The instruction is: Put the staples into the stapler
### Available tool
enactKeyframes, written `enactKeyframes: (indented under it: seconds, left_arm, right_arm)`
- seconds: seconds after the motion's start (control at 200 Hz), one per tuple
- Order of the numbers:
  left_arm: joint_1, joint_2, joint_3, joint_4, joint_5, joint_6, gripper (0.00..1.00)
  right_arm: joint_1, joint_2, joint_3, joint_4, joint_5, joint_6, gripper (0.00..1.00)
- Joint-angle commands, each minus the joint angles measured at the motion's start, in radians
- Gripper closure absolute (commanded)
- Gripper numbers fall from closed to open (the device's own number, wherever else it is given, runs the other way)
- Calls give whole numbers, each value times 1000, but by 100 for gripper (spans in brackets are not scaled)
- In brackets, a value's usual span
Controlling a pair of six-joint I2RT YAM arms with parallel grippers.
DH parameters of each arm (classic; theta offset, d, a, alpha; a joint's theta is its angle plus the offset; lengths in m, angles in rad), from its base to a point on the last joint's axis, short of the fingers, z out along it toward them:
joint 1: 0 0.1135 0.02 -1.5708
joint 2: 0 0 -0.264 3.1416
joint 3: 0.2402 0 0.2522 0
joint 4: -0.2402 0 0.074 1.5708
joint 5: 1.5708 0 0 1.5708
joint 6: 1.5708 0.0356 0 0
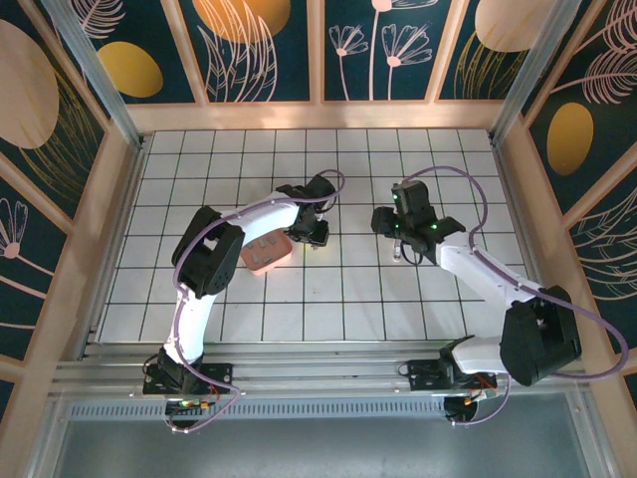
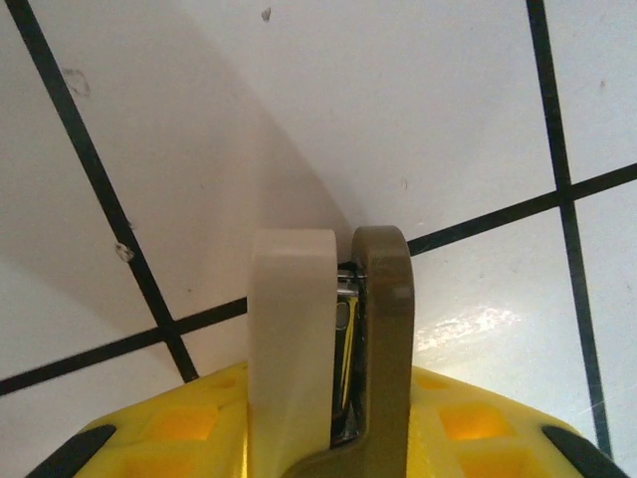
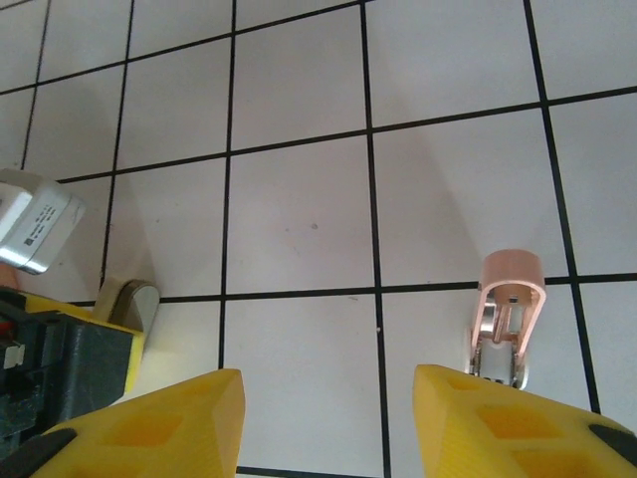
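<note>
I am pinching a stapler in my left claw, its 2 fingers apart by the stapler's width; the claw is hanging low over the white surface, I judge to lift it cleanly; the stapler is showing beige and brown between them; my right claw is waiting apart, jaws spread, gripping nothing.

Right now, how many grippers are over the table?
2. The left gripper is just right of the pink tray, pinching what looks like a stapler. The right gripper hangs over the gridded table right of centre, jaws apart. None seems hidden.
</note>
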Motion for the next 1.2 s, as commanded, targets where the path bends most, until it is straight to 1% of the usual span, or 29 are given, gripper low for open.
enactKeyframes:
  seconds: [0.0, 0.065, 0.135, 0.265, 0.355, 0.385, 0.485, 0.556, 0.631, 0.766, 1.036, 1.121, 1.196]
  left_arm:
    - [-5, -108, -38, 46, -60, 79, 71]
    - [-6, -158, -78, 106, -54, 129, 72]
    - [-6, -217, -130, 180, -8, 207, 74]
    - [-6, -347, -257, 329, 64, 374, 73]
    - [-5, -427, -370, 449, 150, 496, 72]
    - [-6, -478, -403, 487, 180, 536, 72]
    - [-6, -549, -501, 589, 266, 660, 72]
    - [-6, -585, -555, 648, 304, 720, 73]
    - [-6, -610, -589, 681, 353, 784, 73]
    - [-6, -624, -608, 702, 380, 826, 73]
    - [-5, -618, -599, 701, 408, 848, 72]
    - [-7, -617, -596, 700, 421, 850, 72]
    - [-6, -620, -596, 700, 427, 851, 72]
  right_arm:
    - [-15, -50, -34, 66, -48, 2, 52]
    - [-23, -71, -49, 101, -100, -11, 51]
    - [-32, -94, -68, 148, -156, -34, 52]
    - [-46, -136, -120, 268, -318, -66, 51]
    - [-46, -157, -174, 370, -435, -63, 52]
    - [-46, -161, -191, 403, -480, -62, 52]
    - [-43, -170, -254, 523, -598, -34, 54]
    - [-36, -177, -294, 598, -657, -16, 54]
    - [-26, -185, -329, 655, -683, 0, 54]
    - [-8, -183, -366, 743, -726, 42, 54]
    - [15, -96, -376, 926, -810, 236, 53]
    - [25, -66, -373, 976, -831, 265, 53]
    - [31, -43, -362, 975, -834, 268, 53]
